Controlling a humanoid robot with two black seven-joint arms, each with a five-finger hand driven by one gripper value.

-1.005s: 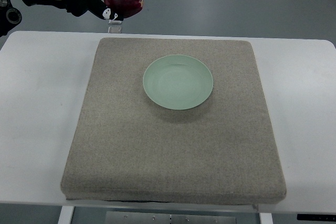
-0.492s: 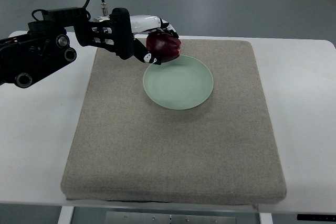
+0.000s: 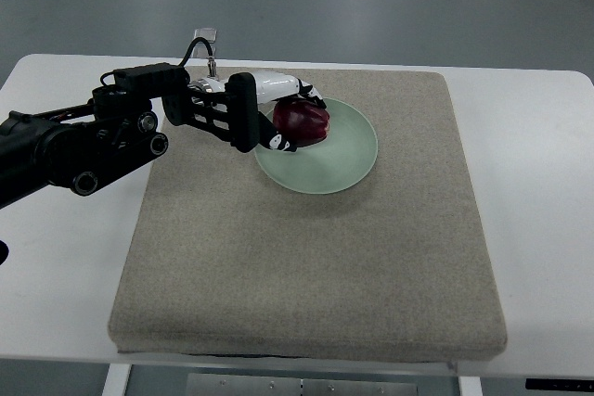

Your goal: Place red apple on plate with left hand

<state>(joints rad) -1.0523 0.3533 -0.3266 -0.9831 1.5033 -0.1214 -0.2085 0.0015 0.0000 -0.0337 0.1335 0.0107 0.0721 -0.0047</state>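
A white table (image 3: 65,229) carries a grey mat (image 3: 306,257). The left hand (image 3: 278,118) curls around the red apple (image 3: 302,121), held over the green plate (image 3: 339,159) at its ten o'clock edge.

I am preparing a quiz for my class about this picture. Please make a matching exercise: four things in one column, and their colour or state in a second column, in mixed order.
Column 1:
1. red apple
2. plate
3. mat
4. table

Column 2:
A. white, under everything
B. pale green, round
C. held by the left hand over the plate's left part
D. grey-beige, square, under the plate

Pairs: 1-C, 2-B, 3-D, 4-A
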